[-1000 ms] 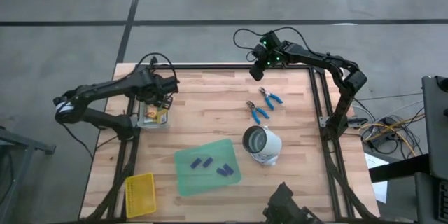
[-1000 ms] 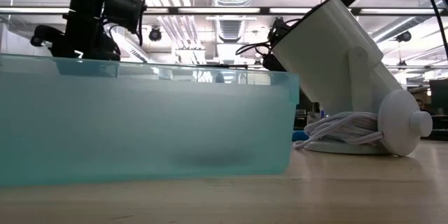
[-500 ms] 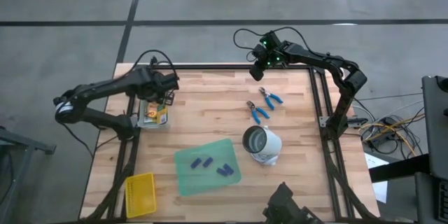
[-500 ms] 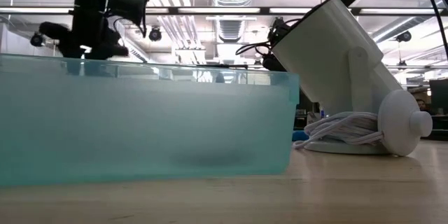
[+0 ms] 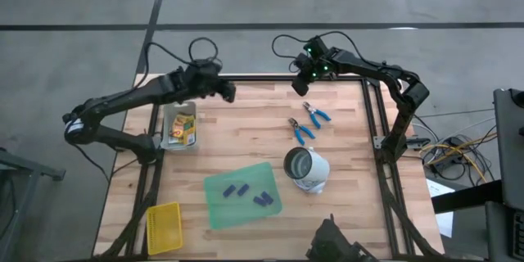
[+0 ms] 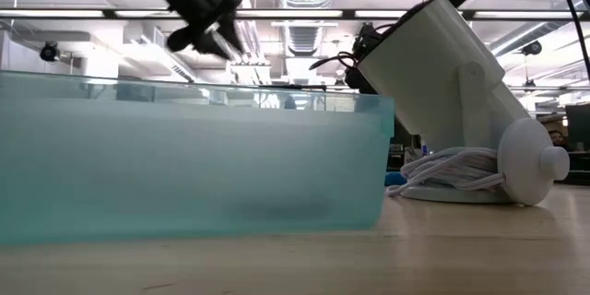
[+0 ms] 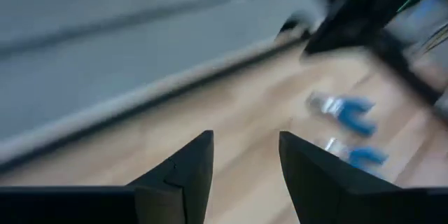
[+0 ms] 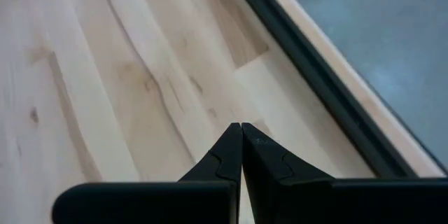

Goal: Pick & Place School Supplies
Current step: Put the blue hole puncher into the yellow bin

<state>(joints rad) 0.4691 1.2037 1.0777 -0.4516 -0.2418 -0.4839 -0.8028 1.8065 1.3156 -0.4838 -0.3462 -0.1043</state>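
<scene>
The wooden table (image 5: pixel 246 143) is framed by a dark rail along its far edge and both sides, and its widest bare stretch runs across the far half between the two arms. On the near half lies the translucent green bin (image 5: pixel 242 194), its long axis slanting slightly, with several purple-blue pieces (image 5: pixel 237 189) in two small clusters in it, each piece lying oblong and roughly diagonal. Just beside the bin's right corner sits a white lamp-like device (image 5: pixel 307 169) on its base, its round opening facing up toward the overhead camera. The yellow mesh basket (image 5: pixel 164 228) stands at the near left corner, against the side rail. At the left edge a small grey tray (image 5: pixel 180 127) holds the yellow-and-green crayon boxes (image 5: pixel 181 133), their long axes running front to back. The two blue-handled tools (image 5: pixel 308 123) lie right of centre, well apart from the tray, one just behind the other, handles pointing toward the right rail and metal tips toward the middle. The left gripper (image 5: pixel 227 92) hangs over the far edge just beyond the tray, its fingers (image 7: pixel 182 171) parted with nothing between them. The right gripper (image 5: pixel 301 86) rests above the far rail, its fingers (image 8: pixel 241 157) pressed together on nothing.
</scene>
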